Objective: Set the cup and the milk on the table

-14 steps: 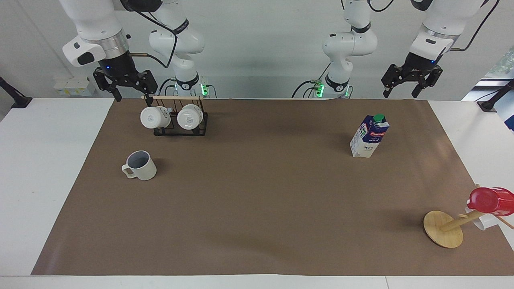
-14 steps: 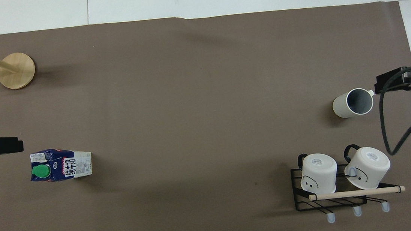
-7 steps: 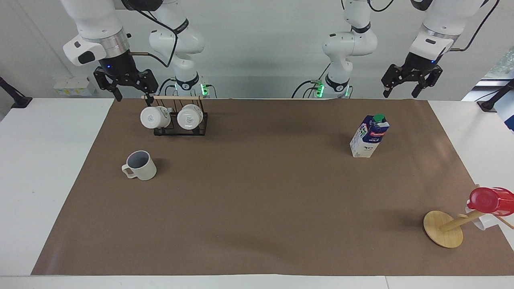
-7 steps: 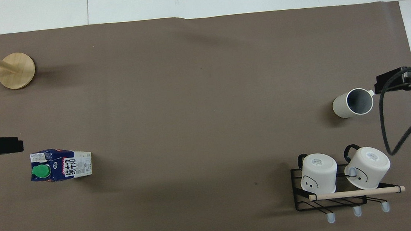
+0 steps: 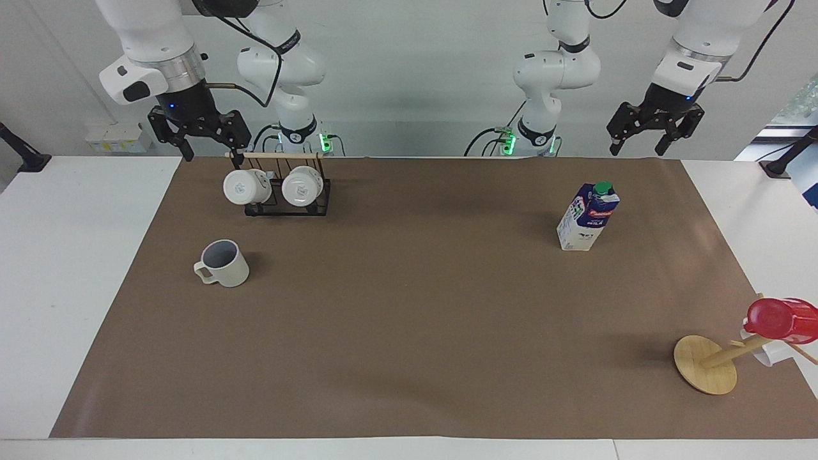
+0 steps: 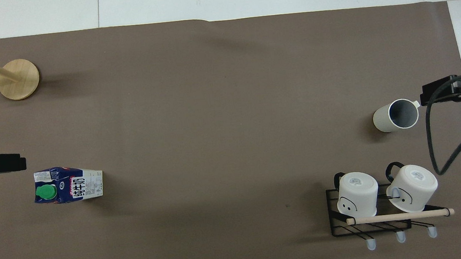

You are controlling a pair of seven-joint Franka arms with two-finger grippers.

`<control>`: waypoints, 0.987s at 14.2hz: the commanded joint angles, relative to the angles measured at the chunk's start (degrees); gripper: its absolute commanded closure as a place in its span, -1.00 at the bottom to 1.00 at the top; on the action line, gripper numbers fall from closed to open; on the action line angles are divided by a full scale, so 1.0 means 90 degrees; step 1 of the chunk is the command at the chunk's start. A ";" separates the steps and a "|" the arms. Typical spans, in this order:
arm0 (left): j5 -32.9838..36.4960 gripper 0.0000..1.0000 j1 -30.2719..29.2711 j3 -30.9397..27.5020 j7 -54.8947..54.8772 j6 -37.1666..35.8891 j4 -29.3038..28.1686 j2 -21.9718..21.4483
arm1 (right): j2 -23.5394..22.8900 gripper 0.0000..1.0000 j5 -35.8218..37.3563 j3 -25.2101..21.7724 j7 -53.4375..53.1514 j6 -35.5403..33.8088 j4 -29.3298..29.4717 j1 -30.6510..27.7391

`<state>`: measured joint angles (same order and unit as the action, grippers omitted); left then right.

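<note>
Cup (image 5: 223, 263) upright on table (image 5: 77, 255) near right arm's end; milk (image 5: 586, 217) upright toward left arm's end. Left gripper (image 5: 645, 151), right gripper (image 5: 211, 153) raised over robots' edge, jaws apart, empty.

Plain pale wall (image 5: 415, 76), evenly lit

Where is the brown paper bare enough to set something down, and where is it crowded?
Bare: the wide middle of the brown paper, between the cup and the milk carton. Crowded: by the black mug rack and the wooden mug tree.
</note>
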<state>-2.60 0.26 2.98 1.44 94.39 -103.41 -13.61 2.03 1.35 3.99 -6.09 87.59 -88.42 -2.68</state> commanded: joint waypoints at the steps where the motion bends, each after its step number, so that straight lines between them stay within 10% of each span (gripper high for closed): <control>1: 0.0044 -1.00 -0.0097 0.0060 0.0045 -0.0165 0.0132 0.0037 | 0.0087 -1.00 -0.0091 -0.0013 0.0169 -0.0045 -0.0039 -0.0199; 14: 0.0044 -1.00 -0.0097 0.0060 0.0045 -0.0165 0.0132 0.0037 | 0.0078 -1.00 -0.0013 -0.0033 0.0091 0.0970 -0.0653 -0.0385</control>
<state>-2.60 0.26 2.98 1.44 94.39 -103.41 -13.61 1.85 1.38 3.64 -6.09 93.65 -91.46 -5.21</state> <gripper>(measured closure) 0.000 0.000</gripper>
